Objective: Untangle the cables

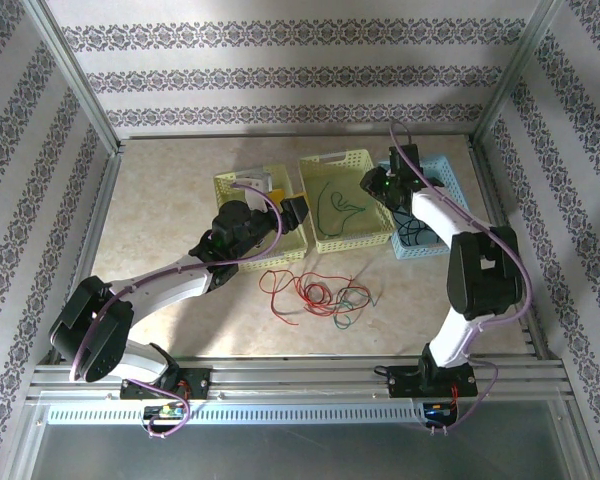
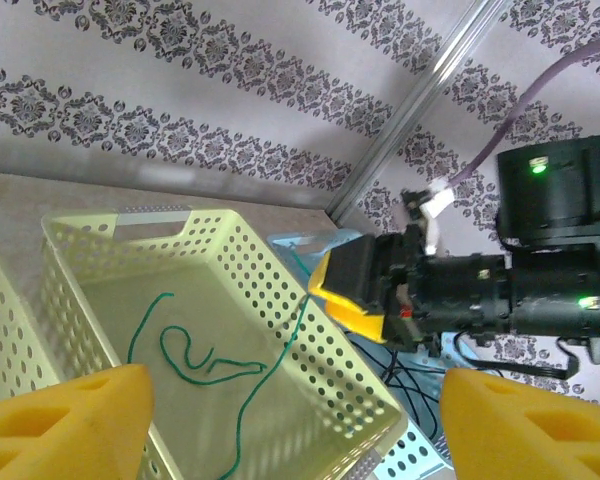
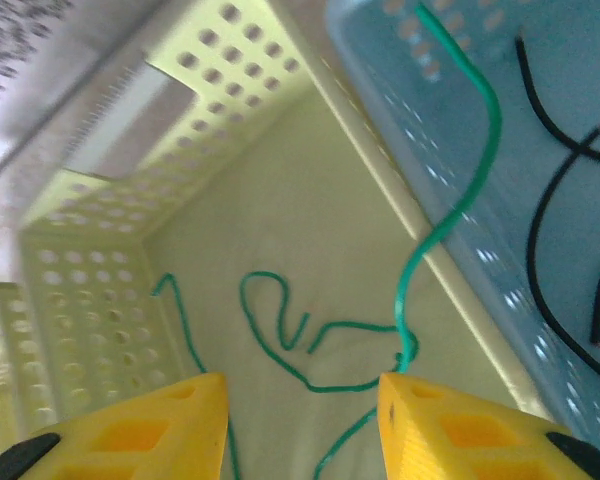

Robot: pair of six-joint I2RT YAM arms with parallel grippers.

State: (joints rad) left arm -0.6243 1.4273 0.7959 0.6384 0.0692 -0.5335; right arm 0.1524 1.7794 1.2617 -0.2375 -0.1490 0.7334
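The 3 baskets (image 1: 332,158) are perforated plastic with a slight sheen. The cables (image 1: 310,292) have smooth sleeves. The bench (image 1: 170,200) is smooth, marbled and faintly shiny. The frame (image 1: 300,380) is brushed metal. The right gripper (image 3: 300,388) has matt, foam-like yellow fingers (image 3: 460,430). The arm shells (image 1: 170,285) are smooth white and matt black plastic.

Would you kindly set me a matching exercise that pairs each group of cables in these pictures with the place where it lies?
Things:
1. red cables
2. black cables
3. green cable lying apart from the tangle

Places:
a. in the blue basket
b. on the table, in front of the baskets
c. mostly in the middle yellow basket

Pairs: 1-b, 2-a, 3-c
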